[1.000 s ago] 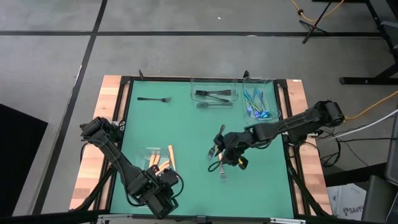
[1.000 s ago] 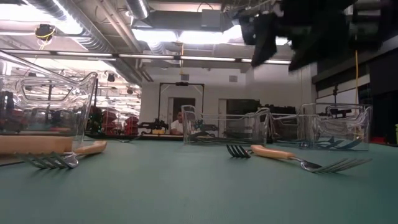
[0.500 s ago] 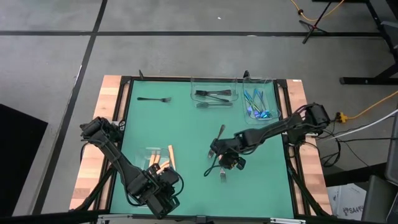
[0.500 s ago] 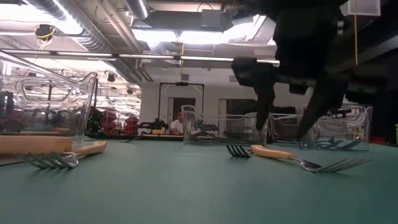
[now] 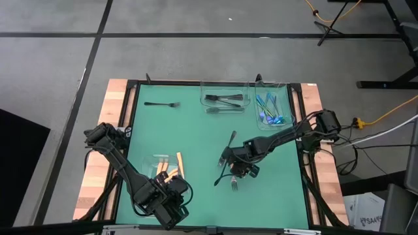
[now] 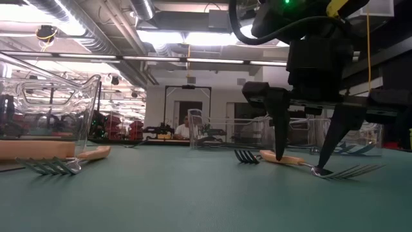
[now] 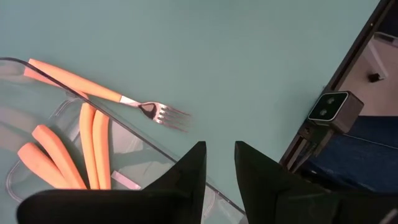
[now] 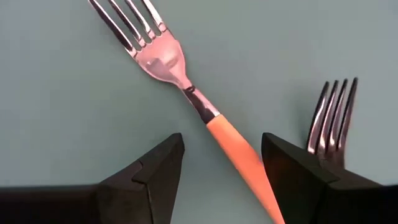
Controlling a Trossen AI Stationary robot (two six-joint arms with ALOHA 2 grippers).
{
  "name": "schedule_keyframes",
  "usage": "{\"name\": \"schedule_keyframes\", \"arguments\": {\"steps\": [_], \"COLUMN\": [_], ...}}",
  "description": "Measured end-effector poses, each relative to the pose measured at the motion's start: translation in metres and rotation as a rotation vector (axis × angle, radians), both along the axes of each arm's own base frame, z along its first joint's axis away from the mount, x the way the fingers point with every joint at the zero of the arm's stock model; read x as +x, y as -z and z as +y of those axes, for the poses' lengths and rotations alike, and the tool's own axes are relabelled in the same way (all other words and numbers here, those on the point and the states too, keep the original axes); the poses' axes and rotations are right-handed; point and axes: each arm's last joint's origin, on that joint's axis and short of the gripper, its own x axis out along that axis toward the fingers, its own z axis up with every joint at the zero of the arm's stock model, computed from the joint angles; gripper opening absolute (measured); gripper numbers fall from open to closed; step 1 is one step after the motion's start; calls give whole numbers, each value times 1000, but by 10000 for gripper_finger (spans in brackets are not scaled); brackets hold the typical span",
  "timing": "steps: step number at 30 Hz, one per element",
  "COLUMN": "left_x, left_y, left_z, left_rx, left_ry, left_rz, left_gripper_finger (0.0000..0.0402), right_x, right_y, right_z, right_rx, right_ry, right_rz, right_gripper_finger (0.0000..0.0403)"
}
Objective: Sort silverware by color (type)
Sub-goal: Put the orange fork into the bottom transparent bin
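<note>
An orange-handled fork [image 8: 205,112] with a silver head [image 5: 233,185] lies flat on the green mat near the middle. My right gripper [image 8: 221,146] stands open over it, pointing steeply down. One finger is on each side of the orange handle [image 6: 283,158], with a gap showing on only one side. A black fork [image 8: 333,118] lies just beside one finger. My left gripper [image 7: 219,155] hangs open over the near-left tray [image 5: 155,158], with nothing between its fingers. That tray holds orange-handled silverware [image 7: 93,134]. Another orange-handled fork [image 7: 106,93] lies by the tray's rim.
At the far edge stand a clear tray with black forks [image 5: 225,100] and one with blue silverware [image 5: 271,109]. A lone black fork [image 5: 162,104] lies at the far left. Another black fork [image 5: 228,145] lies on the mat just beyond my right gripper.
My right gripper has come down toward the mat onto the orange-handled fork and tipped to point more steeply down. It has stayed open, and its fingers now straddle the handle. The fork has not moved.
</note>
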Motion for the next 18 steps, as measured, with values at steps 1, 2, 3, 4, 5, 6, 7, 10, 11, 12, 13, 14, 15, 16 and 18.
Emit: {"name": "schedule_keyframes", "arguments": {"steps": [1, 2, 3, 4, 5, 6, 7, 10, 11, 12, 13, 14, 15, 16, 18], "left_x": [0, 0, 0, 0, 0, 0, 0, 0, 0, 0, 0, 0, 0, 0, 0], "left_y": [0, 0, 0, 0, 0, 0, 0, 0, 0, 0, 0, 0, 0, 0, 0], "left_z": [0, 0, 0, 0, 0, 0, 0, 0, 0, 0, 0, 0, 0, 0, 0], "left_rx": [0, 0, 1, 1, 1, 1, 2, 2, 2, 3, 3, 2, 2, 2, 3], "left_ry": [0, 0, 0, 0, 0, 0, -1, -1, -1, -1, -1, -1, -1, -1, -1], "left_rz": [0, -1, -1, -1, -1, -1, -2, -2, -2, -2, -2, -2, -2, -2, -3], "left_gripper_finger": [77, 77, 77, 77, 77, 77, 77, 77, 77, 77, 77, 77, 77, 77, 77], "right_x": [-1, -2, -3, -4, -5, -5, -5, -6, -6, -6, -7, -7, -7, -7, -7], "right_y": [0, 1, 1, 1, 1, 2, 2, 2, 2, 2, 3, 3, 3, 3, 3], "right_z": [0, -1, -1, -1, -1, -2, -2, -2, -2, -2, -2, -2, -2, -2, -2], "right_rx": [-3, -7, -12, -15, -14, -11, -6, 8, 12, 16, 20, 23, 26, 27, 29], "right_ry": [2, 3, 5, 18, 35, 56, 77, 126, 140, 156, 174, 185, 196, 202, 206], "right_rz": [12, 27, 38, 47, 57, 67, 75, 93, 97, 103, 109, 113, 116, 118, 122], "right_gripper_finger": [218, 218, 218, 217, 217, 217, 217, 217, 217, 217, 217, 217, 215, 212, 198]}}
